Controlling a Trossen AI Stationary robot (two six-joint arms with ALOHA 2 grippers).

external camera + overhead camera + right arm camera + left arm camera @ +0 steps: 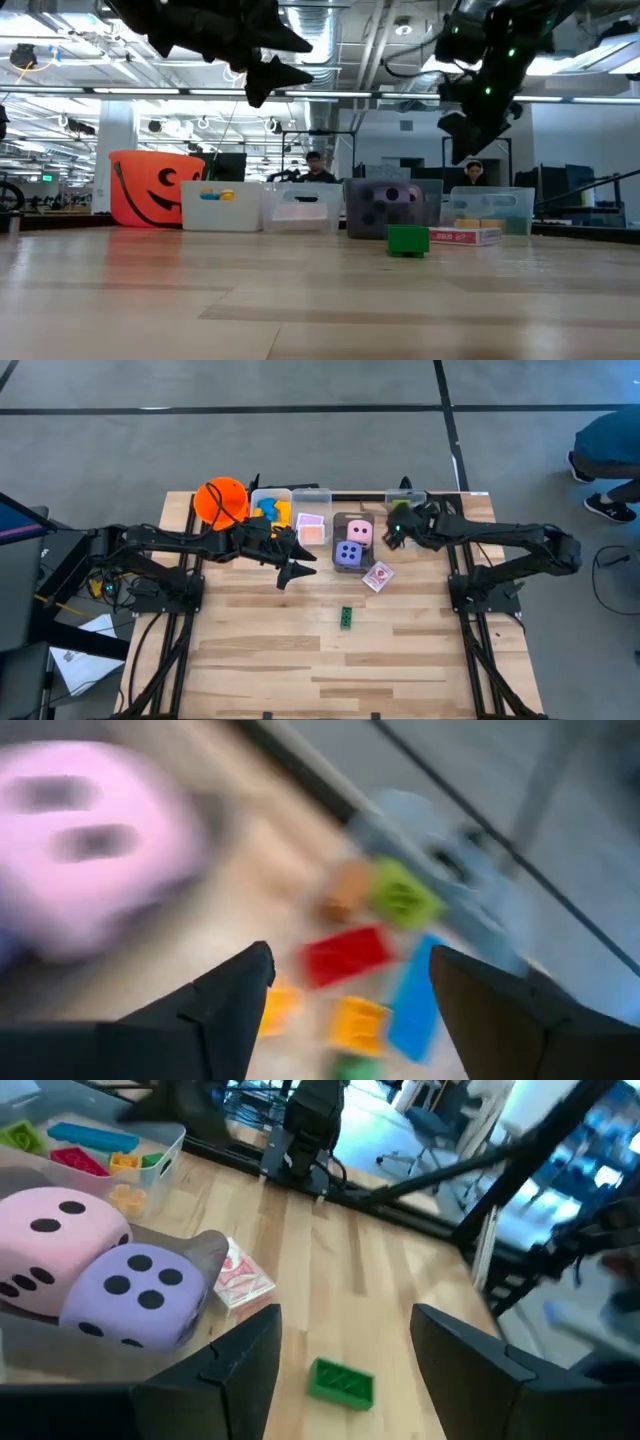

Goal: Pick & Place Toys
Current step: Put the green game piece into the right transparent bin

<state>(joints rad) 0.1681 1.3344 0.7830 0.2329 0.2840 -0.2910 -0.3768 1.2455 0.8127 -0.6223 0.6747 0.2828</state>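
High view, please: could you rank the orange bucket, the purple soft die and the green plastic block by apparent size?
1. Orange bucket, largest.
2. Purple soft die.
3. Green plastic block, smallest.

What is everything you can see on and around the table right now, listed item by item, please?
Bucket: one, orange, back left of table.
Clear bins: four in a row along the back edge; the fourth is under the right gripper.
Blocks in first bin: a few, blue and yellow.
Cards in second bin: a few, pink and white.
Pink die: one, in third bin.
Purple die: one, in third bin, in front of the pink one.
Card pack: one, pink and white, on the table beside the third bin.
Green block: one, alone mid-table.
Blocks in fourth bin: several, red, green, blue, orange, yellow.
Person: one, at far right on the floor.
Left gripper: open, raised near the dice.
Right gripper: open, above fourth bin.
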